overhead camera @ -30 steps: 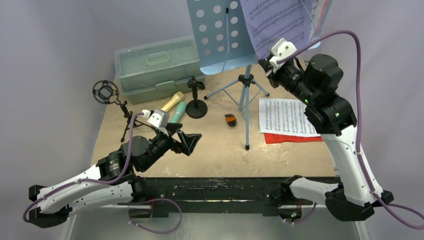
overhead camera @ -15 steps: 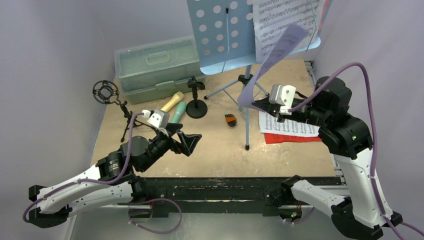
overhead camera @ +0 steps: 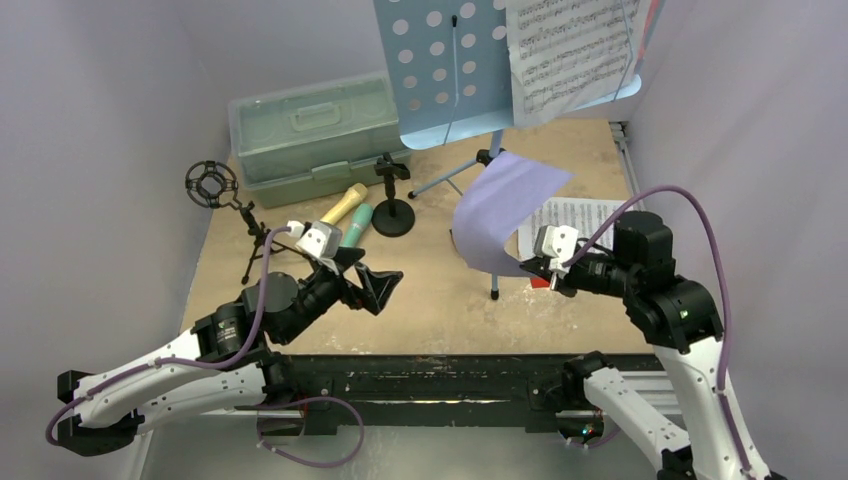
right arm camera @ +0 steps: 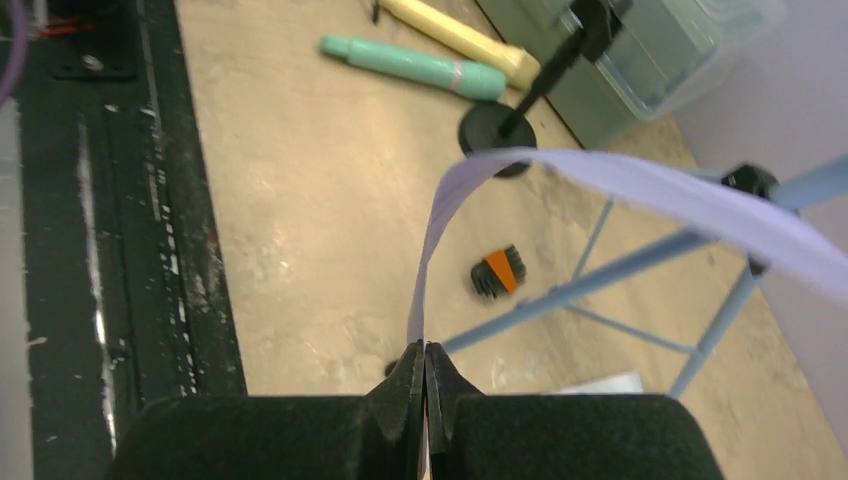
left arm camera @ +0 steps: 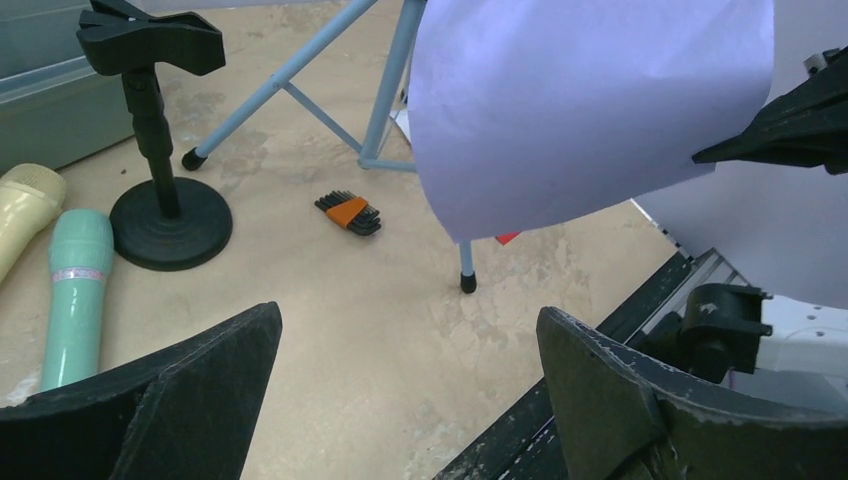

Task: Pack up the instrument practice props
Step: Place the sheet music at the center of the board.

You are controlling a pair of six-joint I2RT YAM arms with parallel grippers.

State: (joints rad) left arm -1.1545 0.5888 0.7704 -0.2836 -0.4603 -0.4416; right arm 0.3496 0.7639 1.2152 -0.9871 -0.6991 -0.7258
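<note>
My right gripper point(overhead camera: 527, 268) point(right arm camera: 425, 352) is shut on the edge of a purple music sheet point(overhead camera: 505, 210) point(right arm camera: 640, 190), which curls up and hangs above the table in front of the rack's legs. A white sheet point(overhead camera: 565, 50) leans on the light-blue perforated music rack point(overhead camera: 440, 70). Another white sheet point(overhead camera: 585, 212) lies flat at the right. My left gripper point(overhead camera: 375, 285) point(left arm camera: 408, 315) hovers open over bare table, holding nothing. Tan point(overhead camera: 343, 205) and teal point(overhead camera: 356, 225) microphones lie beside the round-base mic holder point(overhead camera: 392, 215). The ring-top tripod holder point(overhead camera: 212, 185) stands at the left.
A pale green translucent case point(overhead camera: 310, 135), lid closed, sits at the back left. A small orange-and-black tool point(left arm camera: 348, 212) lies near the rack's tripod legs point(left arm camera: 390, 90). The black rail point(overhead camera: 430, 375) runs along the near table edge.
My right gripper came down from the rack toward the table's front, pulling the purple sheet with it. The left arm has not moved.
</note>
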